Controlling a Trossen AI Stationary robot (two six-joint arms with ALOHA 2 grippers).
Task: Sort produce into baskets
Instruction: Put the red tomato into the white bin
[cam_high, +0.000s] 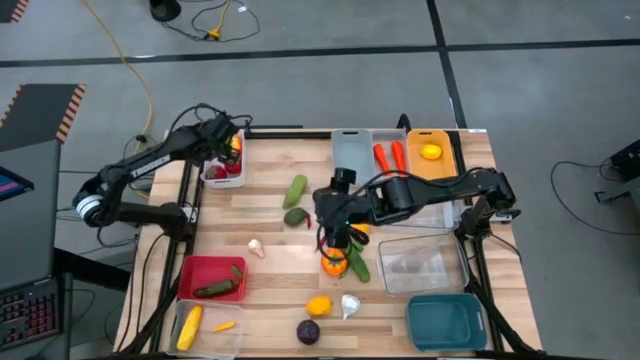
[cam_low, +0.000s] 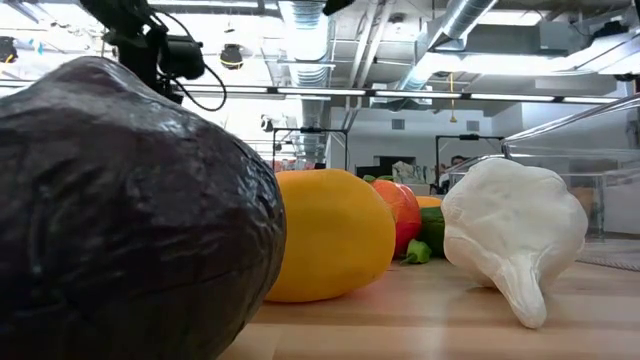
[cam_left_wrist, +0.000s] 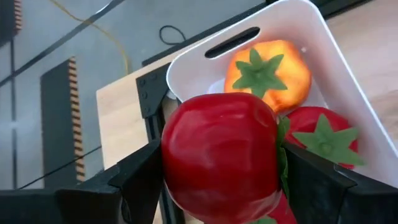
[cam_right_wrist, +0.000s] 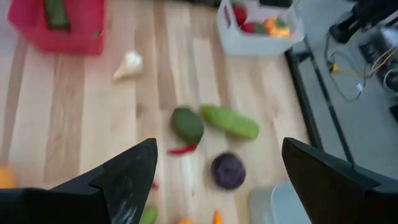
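Glossy red tomato (cam_left_wrist: 219, 155) with green leafy cap – left gripper (cam_left_wrist: 217, 177) clamped on it over the white basket (cam_left_wrist: 348, 81) at 10 o'clock; right gripper (cam_right_wrist: 217, 180) spread apart – no readable writing.

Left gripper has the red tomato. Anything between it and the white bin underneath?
Nothing visible. The left gripper holds the glossy red toy tomato above the white plastic bin, where an orange tomato and another red tomato lie, leaving some floor free.
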